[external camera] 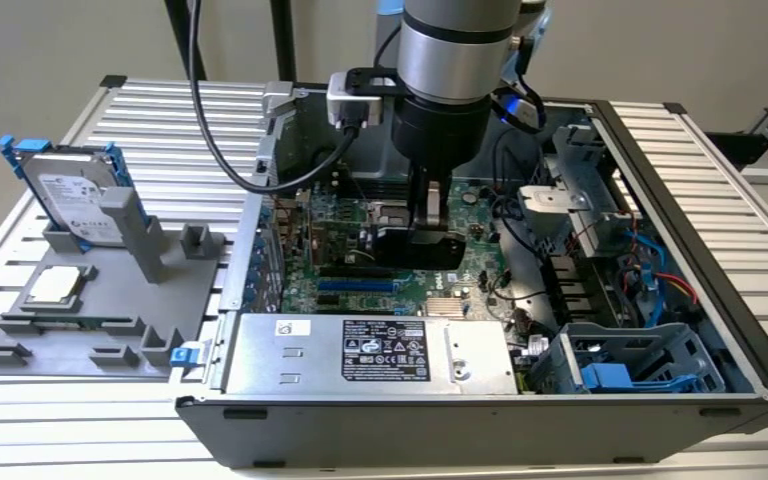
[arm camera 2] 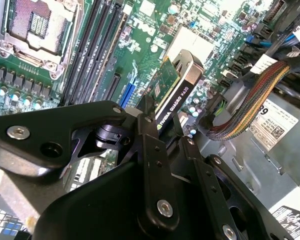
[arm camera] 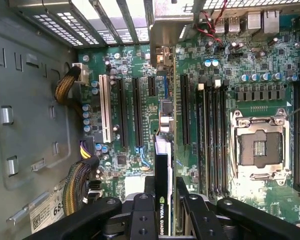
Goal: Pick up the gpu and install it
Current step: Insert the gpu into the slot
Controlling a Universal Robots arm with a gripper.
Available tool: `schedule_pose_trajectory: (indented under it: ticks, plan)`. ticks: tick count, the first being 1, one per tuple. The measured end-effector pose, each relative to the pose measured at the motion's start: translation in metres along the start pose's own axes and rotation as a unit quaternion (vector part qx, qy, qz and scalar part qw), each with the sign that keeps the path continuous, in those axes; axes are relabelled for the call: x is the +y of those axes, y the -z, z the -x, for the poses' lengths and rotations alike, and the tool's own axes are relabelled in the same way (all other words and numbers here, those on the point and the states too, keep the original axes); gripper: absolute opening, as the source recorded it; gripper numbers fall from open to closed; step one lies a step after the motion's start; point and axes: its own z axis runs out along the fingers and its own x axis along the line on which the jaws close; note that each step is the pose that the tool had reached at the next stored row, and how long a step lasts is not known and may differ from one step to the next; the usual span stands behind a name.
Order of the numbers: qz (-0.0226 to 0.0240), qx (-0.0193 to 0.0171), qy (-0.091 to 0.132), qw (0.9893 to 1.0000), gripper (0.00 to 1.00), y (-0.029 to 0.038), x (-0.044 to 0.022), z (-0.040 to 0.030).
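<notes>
The pick-up is done: the pincer (external camera: pixel 418 250) is clamped on the gpu (arm camera 2: pixel 176 87), its two fingers (arm camera: pixel 192 212) pressing the card's faces from either side, and the card hangs edge-down inside the open case (external camera: pixel 704 250), above the motherboard (external camera: pixel 344 290). In both wrist views the gpu runs away from the pincer lengthwise, green board on one face and black cooler on the other. In the first wrist view its long edge lies along the row of expansion slots (arm camera: pixel 137 115), in line with the gap between two long black slots, and its far end reaches toward the rear slot openings (arm camera: pixel 115 30) of the case. What is left is the seating itself. The pictures do not settle whether the card's lower edge already touches a slot or hangs just above it; in the second wrist view the card looks tilted against the board with the blue slot (arm camera 2: pixel 127 92) close beside it, which suggests it is not pushed home yet. The CPU socket (arm camera: pixel 260 150) sits bare well to one side. On the table at the exterior view's left, the gray holder (external camera: pixel 104 310) carries a hard drive (external camera: pixel 77 200) standing upright, apart from the case.
</notes>
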Motion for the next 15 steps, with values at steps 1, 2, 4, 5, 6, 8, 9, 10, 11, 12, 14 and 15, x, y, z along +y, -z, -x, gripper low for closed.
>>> schedule_pose_trajectory:
  ticks: [1,2,4,5,6,8,9,10,11,12,14,15]
  plan:
    - [0.0,0.0002,0.0,1.0,0.0,-0.0001,0.0,0.0]
    - [0.0,0.0003,0.0,1.0,0.0,-0.0003,0.0,0.0]
    - [0.0,0.0005,0.0,1.0,0.0,-0.0003,0.0,0.0]
    - [0.0,0.0005,0.0,1.0,0.0,-0.0003,0.0,0.0]
    - [0.0,0.0005,0.0,1.0,0.0,-0.0003,0.0,0.0]
    - [-0.0001,0.0005,0.0,1.0,0.0,-0.0003,0.0,0.0]
    - [-0.0001,0.0005,0.0,1.0,0.0,-0.0006,0.0,0.0001]
    - [-0.0001,0.0003,0.0,1.0,0.0,-0.0011,0.0,0.0001]
    - [-0.0001,0.0006,0.0,1.0,0.0,-0.0018,0.0,0.0001]
    - [-0.0001,0.0011,0.0,1.0,0.0,-0.0026,0.0,0.0001]
    - [-0.0001,0.0016,0.0,1.0,0.0,-0.0048,0.0001,0.0002]
    - [-0.0002,0.0016,0.0,1.0,0.0,-0.0058,0.0001,0.0003]
